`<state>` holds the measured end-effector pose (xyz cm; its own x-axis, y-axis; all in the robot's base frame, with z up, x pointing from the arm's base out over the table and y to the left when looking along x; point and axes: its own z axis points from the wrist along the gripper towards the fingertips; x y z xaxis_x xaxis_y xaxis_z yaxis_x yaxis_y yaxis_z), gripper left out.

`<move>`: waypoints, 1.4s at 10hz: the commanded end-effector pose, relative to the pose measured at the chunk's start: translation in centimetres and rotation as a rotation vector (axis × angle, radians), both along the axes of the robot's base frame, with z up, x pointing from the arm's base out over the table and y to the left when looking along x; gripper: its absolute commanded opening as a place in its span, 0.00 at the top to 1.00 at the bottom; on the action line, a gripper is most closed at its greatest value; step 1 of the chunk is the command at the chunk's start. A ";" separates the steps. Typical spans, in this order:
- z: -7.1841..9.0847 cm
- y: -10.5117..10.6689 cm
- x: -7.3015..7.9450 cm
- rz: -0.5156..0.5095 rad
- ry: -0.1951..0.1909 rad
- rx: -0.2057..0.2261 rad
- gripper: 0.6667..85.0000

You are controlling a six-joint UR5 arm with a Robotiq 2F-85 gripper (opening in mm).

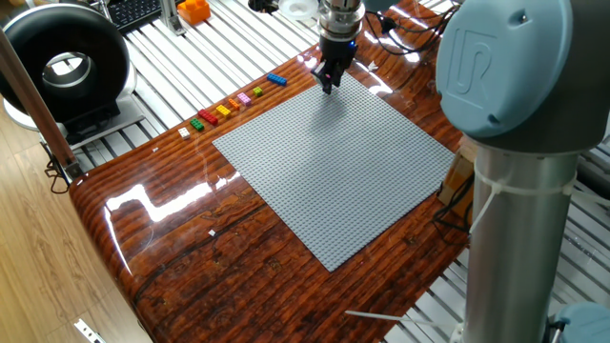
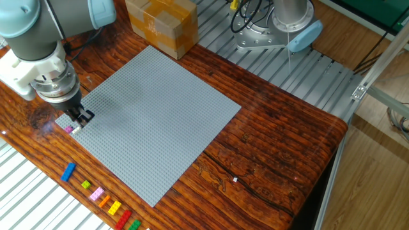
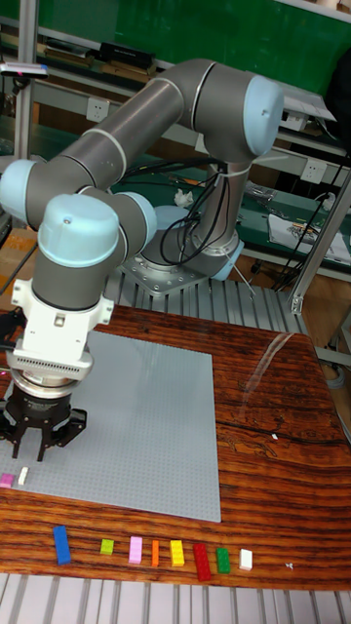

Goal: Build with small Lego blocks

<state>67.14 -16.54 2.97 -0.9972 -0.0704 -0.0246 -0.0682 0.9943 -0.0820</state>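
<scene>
Glossy wood-grain tabletop [image 2: 281, 147] under a large grey studded baseplate [image 2: 153, 121]. Hand [image 2: 81, 117] low over the baseplate's corner, pointing straight down, fingers close to the studs. In the tall fixed view, same hand [image 3: 40, 444] just above the baseplate's near left corner, dark fingers spread a little, gap visible between them, nothing seen clamped there. Contact with the plate: cannot tell.

Just beside the hand, at that corner: a pink brick [image 3: 7, 479] and a white brick [image 3: 22, 476], side by side, apart from the fingers. Same pair visible in the other fixed view, pink brick [image 2: 68, 129] and white one [image 2: 76, 130], right below the fingertips.

Along the tabletop's edge, a row of loose small Lego blocks, well apart from the baseplate: blue [image 3: 61, 544], lime green [image 3: 107, 547], pink [image 3: 136, 550], orange [image 3: 155, 553], yellow [image 3: 176, 553], red [image 3: 202, 561], green [image 3: 223, 559], white [image 3: 246, 559]. Same row in one fixed view [image 1: 229, 106], running beside the baseplate's far edge.

Cardboard box [image 2: 161, 24] at the baseplate's adjacent corner.
</scene>
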 end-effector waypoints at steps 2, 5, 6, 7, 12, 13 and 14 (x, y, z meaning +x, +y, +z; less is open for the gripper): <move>0.6 2.5 2.1 -0.145 -0.056 -0.003 0.81; 2.0 2.3 2.8 -0.204 -0.037 -0.046 1.00; 1.6 1.3 1.9 -0.175 0.014 -0.085 0.99; 1.6 1.6 3.0 -0.145 -0.010 -0.074 0.93; 1.2 5.3 5.1 0.006 -0.014 0.029 0.59; 0.6 5.2 5.5 0.034 -0.014 0.025 0.55; 0.1 5.3 6.0 0.066 -0.022 0.023 0.47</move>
<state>72.09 -11.92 3.83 -0.9971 -0.0648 -0.0402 -0.0617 0.9952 -0.0756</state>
